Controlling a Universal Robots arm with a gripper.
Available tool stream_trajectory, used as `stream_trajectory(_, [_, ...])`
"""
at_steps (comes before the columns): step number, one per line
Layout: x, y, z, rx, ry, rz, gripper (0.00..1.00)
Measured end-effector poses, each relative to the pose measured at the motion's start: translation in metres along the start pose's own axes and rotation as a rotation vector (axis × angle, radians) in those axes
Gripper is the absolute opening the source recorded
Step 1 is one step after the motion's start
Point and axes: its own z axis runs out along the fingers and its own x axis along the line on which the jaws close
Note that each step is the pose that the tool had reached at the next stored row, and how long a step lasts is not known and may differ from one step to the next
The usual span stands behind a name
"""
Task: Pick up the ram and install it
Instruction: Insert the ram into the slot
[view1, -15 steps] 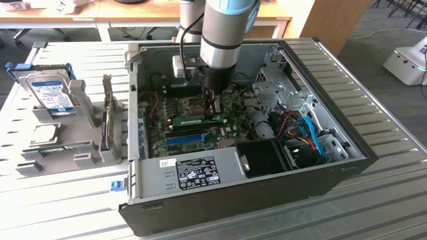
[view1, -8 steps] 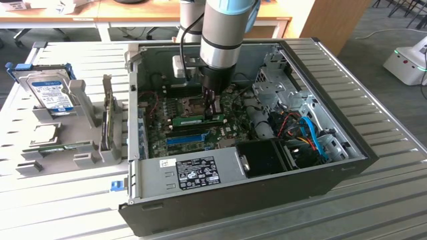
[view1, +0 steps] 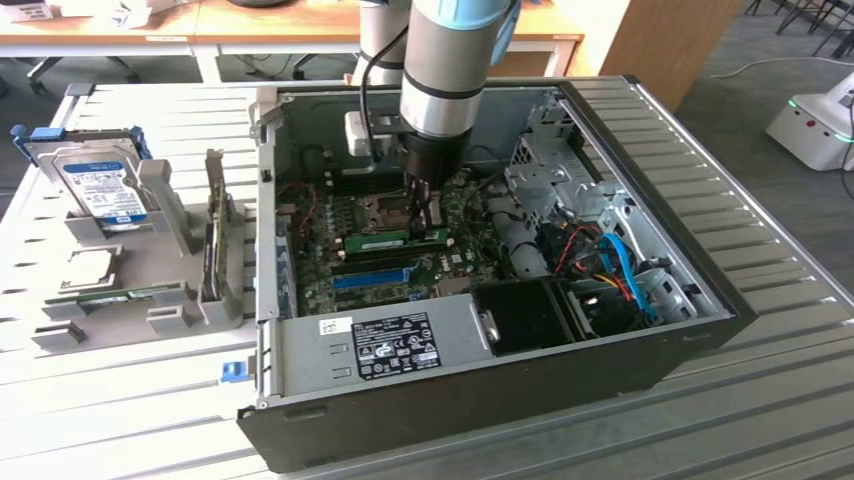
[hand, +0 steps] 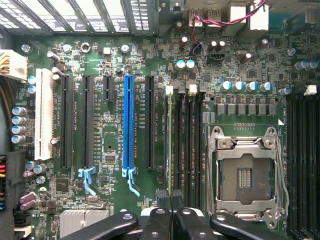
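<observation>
Between the end effector's (view1: 427, 222) fingertips sits one end of the ram (view1: 387, 241), a long, thin green stick with dark chips, standing on edge on the motherboard inside the open case (view1: 534, 390). The fingers are pressed almost together, pinching that end. In the wrist view the end effector (hand: 172, 201) shows as two black fingertips side by side, and the ram (hand: 171, 145) runs away from them edge-on as a pale thin line along a dark slot. Just beside it on one side lies the blue slot (hand: 128, 125); on the other side is the silver CPU socket (hand: 247, 175). The white print on the board is too small to read. Nearer the camera than the end effector, a black-and-white label (view1: 394, 345) on the case carries logos and text I cannot make out. Well off towards the exterior view's left, on the tabletop (view1: 747, 420), a blue-labelled drive (view1: 104, 190) stands in a grey holder, with a second ram (view1: 114, 297) lying below it.
</observation>
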Motion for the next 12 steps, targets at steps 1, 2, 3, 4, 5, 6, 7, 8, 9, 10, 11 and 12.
stream_trajectory(1, [0.0,0.0,0.0001,0.0,0.0,0.0,0.12])
stream_trajectory(2, [0.0,0.0,0.0002,0.0,0.0001,0.0,0.12])
stream_trajectory(3, [0.0,0.0,0.0002,0.0,0.0002,0.0,0.12])
stream_trajectory(4, [0.0,0.0,0.0003,0.0,0.0002,0.0,0.12])
stream_trajectory(5, [0.0,0.0,0.0004,0.0,0.0001,0.0,0.12])
stream_trajectory(6, [0.0,0.0,0.0005,0.0,0.0001,0.0,0.12])
stream_trajectory(7, [0.0,0.0,0.0006,0.0001,0.0001,0.0,0.12])
stream_trajectory(8, [0.0,0.0,0.0007,0.0,0.0001,0.0,0.12])
stream_trajectory(9, [0.0,0.0,0.0009,0.0,0.0002,0.0,0.12])
stream_trajectory(10, [0.0,0.0,0.001,-0.0001,0.0002,0.0,0.12])
stream_trajectory(11, [0.0,0.0,0.0011,-0.0002,0.0003,0.0,0.12])
stream_trajectory(12, [0.0,0.0,0.0012,-0.0001,0.0002,0.0,0.12])
